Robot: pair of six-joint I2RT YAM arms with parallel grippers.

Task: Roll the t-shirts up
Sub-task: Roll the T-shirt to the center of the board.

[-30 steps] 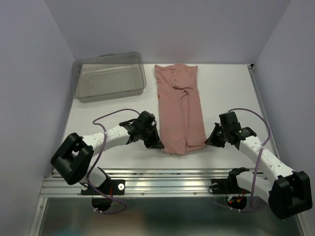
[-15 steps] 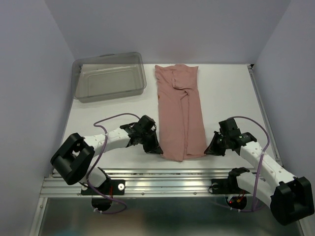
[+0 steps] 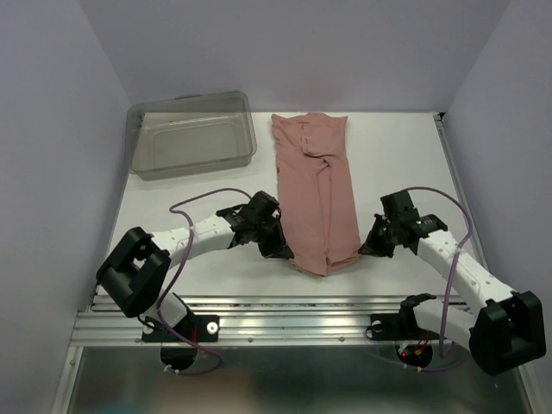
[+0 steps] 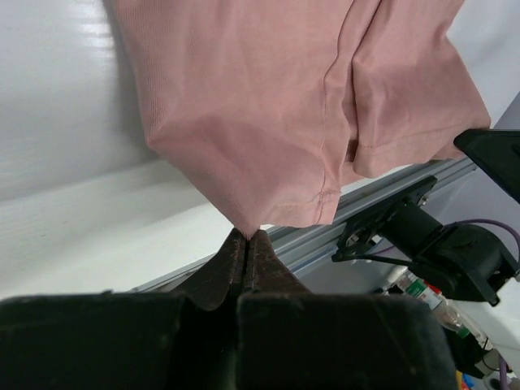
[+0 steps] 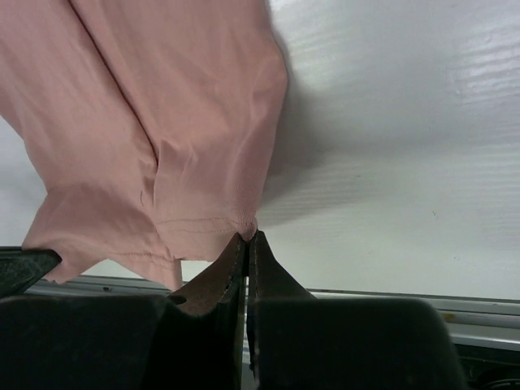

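At table [image 3: 397, 155] edge, left end effector [image 3: 283, 253], right end effector [image 3: 366, 248], each clamping t-shirt [image 3: 319, 190] hem

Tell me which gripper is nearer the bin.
The left gripper: it pinches the shirt's near corner on the bin's side. The right gripper pinches the other near corner, across the shirt.

Soft, even light from above fills the overhead view. The white tabletop [image 3: 397, 164] is bright but not blown out, and the arms throw only faint, blurred shadows. That view is sharp throughout. Both wrist views show streaky glare on the tabletop and a soft grey shadow beside the edge of the t-shirt [image 4: 260, 106]. The left end effector [image 4: 246, 237] and right end effector [image 5: 247, 238], close to the lens, are nearly black and slightly soft.
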